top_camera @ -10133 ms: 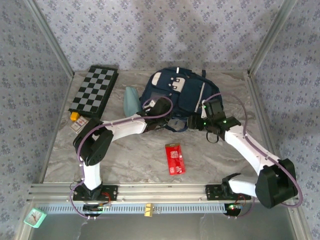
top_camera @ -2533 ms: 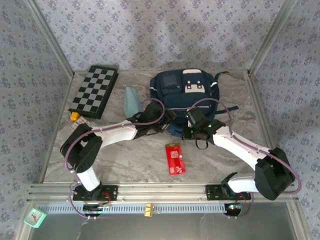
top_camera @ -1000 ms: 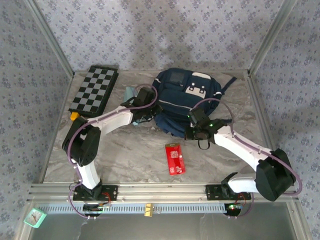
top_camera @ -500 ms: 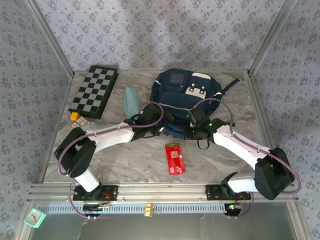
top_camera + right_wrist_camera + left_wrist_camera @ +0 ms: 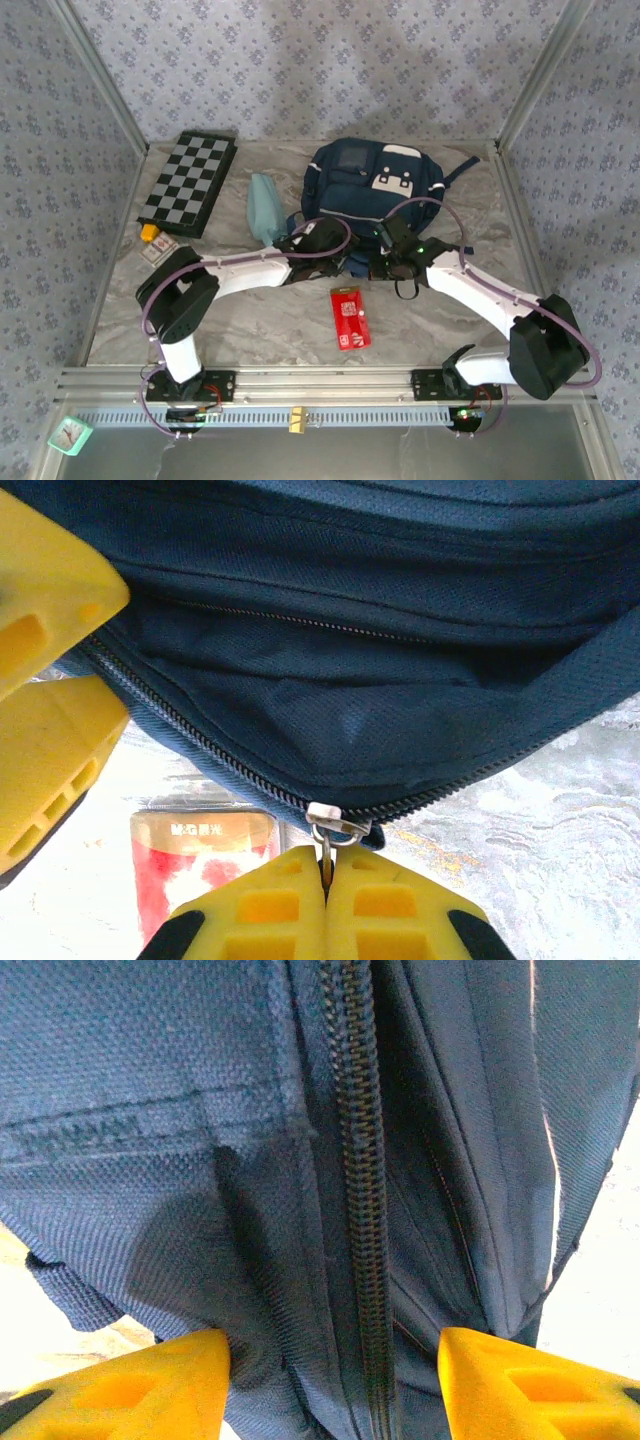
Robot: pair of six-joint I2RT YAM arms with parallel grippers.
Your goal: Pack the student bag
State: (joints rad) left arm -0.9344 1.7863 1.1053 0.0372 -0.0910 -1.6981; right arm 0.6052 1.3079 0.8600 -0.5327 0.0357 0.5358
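The student bag (image 5: 375, 185), a navy backpack with white patches, lies at the back centre of the table. My right gripper (image 5: 388, 264) sits at the bag's near edge, shut on the metal zipper pull (image 5: 338, 825) of a dark zipper. My left gripper (image 5: 333, 250) is just to its left at the same edge. It stands open (image 5: 335, 1385), its yellow fingertips (image 5: 150, 1380) on either side of a fold of navy fabric with a zipper line (image 5: 362, 1210) running between them. The left fingers (image 5: 50, 590) also appear in the right wrist view.
A red packet (image 5: 349, 317) lies on the marble table in front of the bag, also visible under the bag edge (image 5: 200, 870). A pale teal pouch (image 5: 264, 205) lies left of the bag. A chessboard (image 5: 190, 183) and small items (image 5: 153, 240) are at far left.
My left arm swung from the bag's left side to its near edge, and its gripper went from shut to open. The right gripper closed on the zipper pull.
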